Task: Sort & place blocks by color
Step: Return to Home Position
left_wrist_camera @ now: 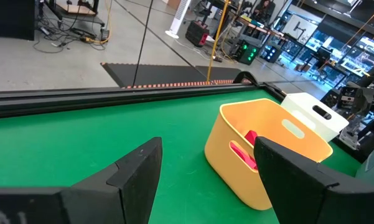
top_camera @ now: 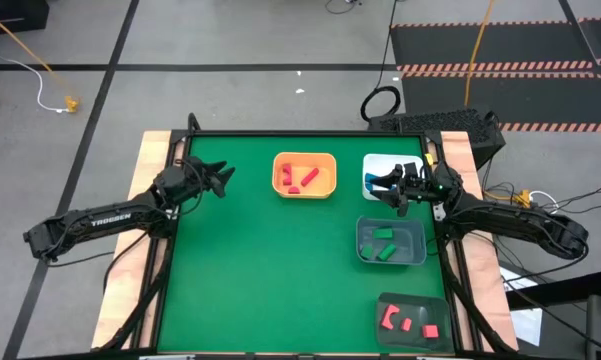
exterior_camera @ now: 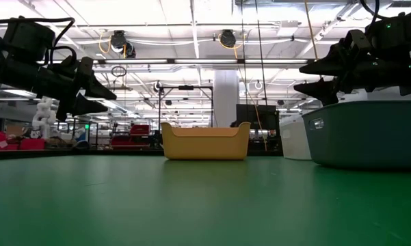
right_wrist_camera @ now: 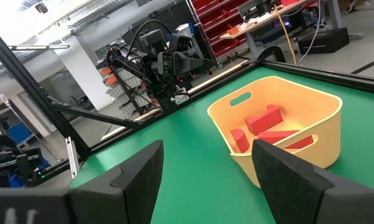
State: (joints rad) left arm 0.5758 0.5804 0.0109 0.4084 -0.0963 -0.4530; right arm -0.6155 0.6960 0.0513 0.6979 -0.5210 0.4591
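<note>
Several red blocks (top_camera: 302, 177) lie in the orange bin (top_camera: 280, 160) at the far middle of the green table; they also show in the right wrist view (right_wrist_camera: 264, 121). Green blocks (top_camera: 383, 243) lie in a grey bin (top_camera: 362, 228) at the right. Red and pink blocks (top_camera: 405, 320) lie in a dark bin (top_camera: 385, 300) at the near right. My left gripper (top_camera: 225, 180) hovers open, left of the orange bin. My right gripper (top_camera: 372, 187) hovers open over the white bin (top_camera: 378, 163). Neither gripper has anything between its fingers.
The green mat (top_camera: 270, 270) stretches bare from the middle to the near left. A black frame (top_camera: 300, 133) runs along the far edge. In the low view the grey bin (exterior_camera: 369, 133) stands close at the right and the orange bin (exterior_camera: 205, 141) farther back.
</note>
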